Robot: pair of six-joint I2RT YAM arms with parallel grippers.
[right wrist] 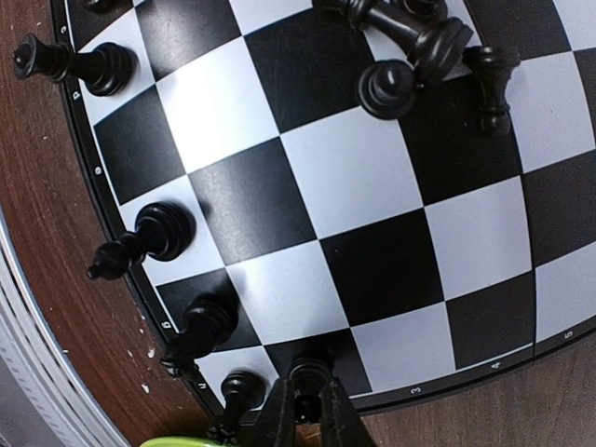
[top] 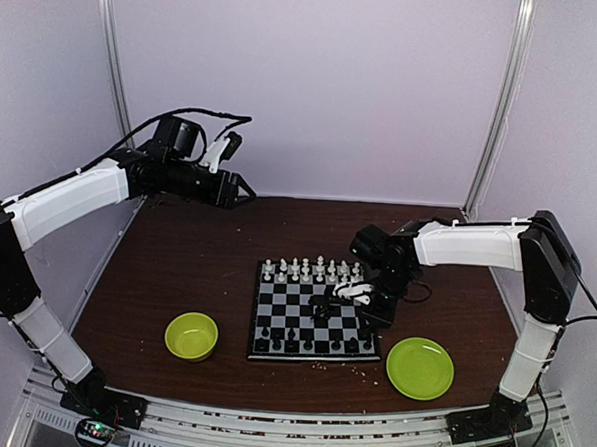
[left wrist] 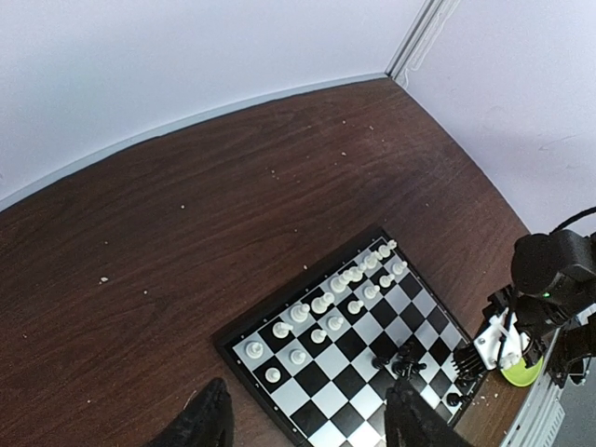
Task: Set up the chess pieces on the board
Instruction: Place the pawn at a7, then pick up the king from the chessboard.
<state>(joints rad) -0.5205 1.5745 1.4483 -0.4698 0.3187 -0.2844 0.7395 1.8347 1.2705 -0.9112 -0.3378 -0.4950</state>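
Right hand (right wrist: 305, 405): low over the board's (right wrist: 345, 186) near-right corner, fingers nearly closed, pinching an upright black piece (right wrist: 307, 368) on an edge square. Toppled black pieces (right wrist: 419, 42): lying flat just left of it, mid-board, right arm nearer. Left hand (top: 242, 189): spread wide, empty, raised far left, well apart.

Soft, even light from above; the overhead view looks slightly hazy. On the right wrist view the board (right wrist: 307, 186) bows at the edges, black pieces (right wrist: 386, 88) throw faint shadows, and the near fingers (right wrist: 340, 419) blur around one black piece (right wrist: 307, 371).
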